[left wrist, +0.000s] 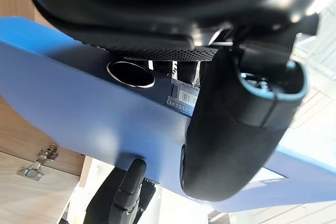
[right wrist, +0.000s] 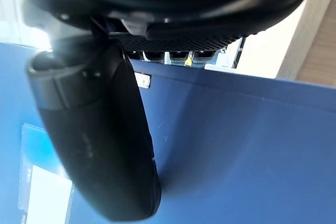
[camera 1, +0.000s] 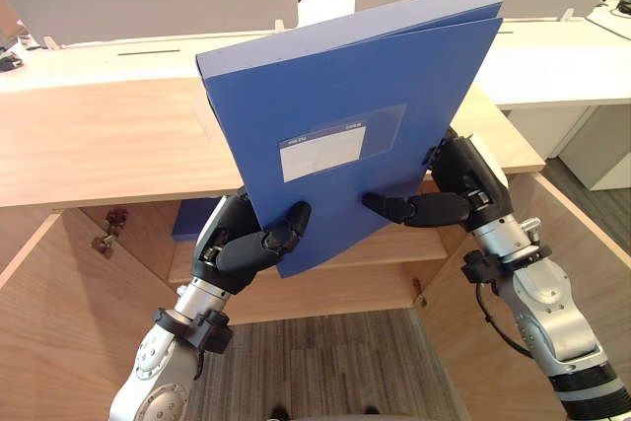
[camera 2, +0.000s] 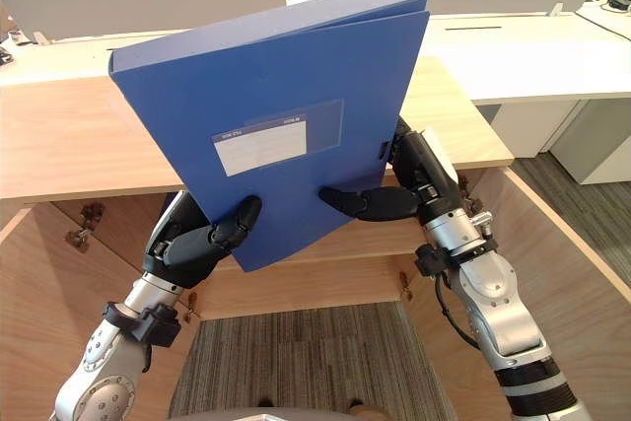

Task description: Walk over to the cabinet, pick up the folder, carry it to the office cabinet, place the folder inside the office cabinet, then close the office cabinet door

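We see the left hand (camera 1: 240, 245) pinching and the right hand (camera 1: 455, 194) closing around the blue folder (camera 1: 394, 76), its white label (camera 1: 323, 153) above both thumbs unreadable.

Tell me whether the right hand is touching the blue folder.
Touching. In the right wrist view the right hand has the folder's edge between its open thumb and fingers.

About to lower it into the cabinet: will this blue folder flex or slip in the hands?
Probably stiff: the blue folder shows flat faces though held only near its lower end. Its smooth cover may slip, since only the left hand pinches it.
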Motion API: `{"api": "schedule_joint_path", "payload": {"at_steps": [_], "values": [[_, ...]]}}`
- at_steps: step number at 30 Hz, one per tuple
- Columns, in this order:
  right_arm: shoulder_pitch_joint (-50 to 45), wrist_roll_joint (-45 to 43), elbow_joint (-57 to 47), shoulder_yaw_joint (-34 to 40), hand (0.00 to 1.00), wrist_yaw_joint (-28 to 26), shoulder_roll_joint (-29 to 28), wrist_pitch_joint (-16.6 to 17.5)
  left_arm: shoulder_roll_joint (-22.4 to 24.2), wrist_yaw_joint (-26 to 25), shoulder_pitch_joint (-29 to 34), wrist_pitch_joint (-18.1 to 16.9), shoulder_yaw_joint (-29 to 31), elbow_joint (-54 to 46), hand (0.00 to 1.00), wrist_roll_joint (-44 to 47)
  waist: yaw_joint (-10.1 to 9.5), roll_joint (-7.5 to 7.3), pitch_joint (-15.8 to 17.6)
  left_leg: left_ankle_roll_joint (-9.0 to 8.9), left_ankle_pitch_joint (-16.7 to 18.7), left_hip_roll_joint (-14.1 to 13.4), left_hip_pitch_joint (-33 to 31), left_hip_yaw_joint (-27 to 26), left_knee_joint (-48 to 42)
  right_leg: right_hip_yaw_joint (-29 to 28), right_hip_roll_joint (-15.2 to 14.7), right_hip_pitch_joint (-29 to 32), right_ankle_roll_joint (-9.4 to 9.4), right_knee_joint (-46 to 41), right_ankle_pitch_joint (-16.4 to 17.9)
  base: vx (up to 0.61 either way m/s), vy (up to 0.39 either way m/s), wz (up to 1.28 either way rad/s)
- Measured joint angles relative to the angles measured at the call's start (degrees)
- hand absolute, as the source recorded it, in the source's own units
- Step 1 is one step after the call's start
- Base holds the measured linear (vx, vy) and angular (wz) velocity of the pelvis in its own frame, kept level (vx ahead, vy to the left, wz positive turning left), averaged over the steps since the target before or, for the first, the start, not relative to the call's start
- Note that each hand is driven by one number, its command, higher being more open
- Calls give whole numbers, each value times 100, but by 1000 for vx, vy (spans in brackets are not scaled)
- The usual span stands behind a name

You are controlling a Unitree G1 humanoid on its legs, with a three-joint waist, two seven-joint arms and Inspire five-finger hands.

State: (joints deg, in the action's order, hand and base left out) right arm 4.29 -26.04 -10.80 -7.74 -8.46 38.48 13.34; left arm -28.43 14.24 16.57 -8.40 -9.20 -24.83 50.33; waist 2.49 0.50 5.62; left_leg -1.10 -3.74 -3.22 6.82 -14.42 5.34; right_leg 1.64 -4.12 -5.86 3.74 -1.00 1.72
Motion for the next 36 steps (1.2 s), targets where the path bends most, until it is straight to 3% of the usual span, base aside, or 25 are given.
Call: {"api": "schedule_joint_path", "payload": {"at_steps": [6, 7, 11, 17, 20, 23, 28, 32, 36], "values": [[6, -202, 139, -118, 0, -111, -26, -49, -8, -1, -21, -3, 239, 178, 0, 10, -21, -2, -9, 0, -19, 0, -46, 41, -14, 31, 0, 22, -2, 1, -2, -3, -6, 3], [2, -181, 134, -93, 0, -146, -201, -49, 60, -6, -23, -6, 279, 178, 100, -81, -20, -1, -21, 1, -21, 0, -58, 43, -25, 32, 0, 33, -2, 1, -2, 0, 0, 0], [-128, 61, -197, -38, 0, -272, -1020, -47, 671, -138, -71, -25, 639, 178, 100, -688, -22, 3, -42, 1, -29, -1, -94, 58, -25, 40, 1, 65, -4, 0, -3, 0, 0, 0], [-217, 633, -368, 276, 0, 28, -1986, -52, 1771, -566, -73, -350, 1012, 35, 100, -1753, -142, -27, -71, 14, -40, 19, -142, 137, -1, 117, -21, 69, -3, 4, -3, -12, -5, 7], [-284, 993, -370, 598, 0, 300, -2371, -52, 2395, -1238, -18, -549, 1725, 43, 100, -2361, -158, -24, -74, 12, -68, 20, -209, 247, 1, 217, -23, 72, -3, 20, -2, -16, -18, 17], [-284, 1080, -373, 859, 0, 454, -2495, -52, 2661, -1638, 215, -672, 2287, 183, 100, -2591, -176, -25, -74, 6, -80, 20, -235, 305, 1, 282, -24, 61, -3, 34, -2, -4, -18, 11], [-303, 1279, -439, 969, 0, 564, -2627, -52, 2869, -1822, 527, -619, 2457, 989, 100, -2814, -203, -25, -77, 10, -100, 29, -281, 370, 4, 350, -39, 67, -1, 41, -1, -13, -5, 8], [-439, 1486, -585, 716, 0, 597, -2624, -52, 2958, -1806, 673, -430, 2441, 2202, 100, -3134, -243, -20, -117, 11, -117, 28, -377, 395, 5, 379, -45, 152, 0, 39, 0, -12, -2, 3], [-521, 1767, -577, 7, 0, 614, -2578, -52, 2940, -1810, 654, -178, 2454, 3858, 100, -3486, -221, -21, -182, 6, -124, 21, -473, 394, -2, 378, -61, 273, -1, 33, -1, 0, 0, 0]]}}
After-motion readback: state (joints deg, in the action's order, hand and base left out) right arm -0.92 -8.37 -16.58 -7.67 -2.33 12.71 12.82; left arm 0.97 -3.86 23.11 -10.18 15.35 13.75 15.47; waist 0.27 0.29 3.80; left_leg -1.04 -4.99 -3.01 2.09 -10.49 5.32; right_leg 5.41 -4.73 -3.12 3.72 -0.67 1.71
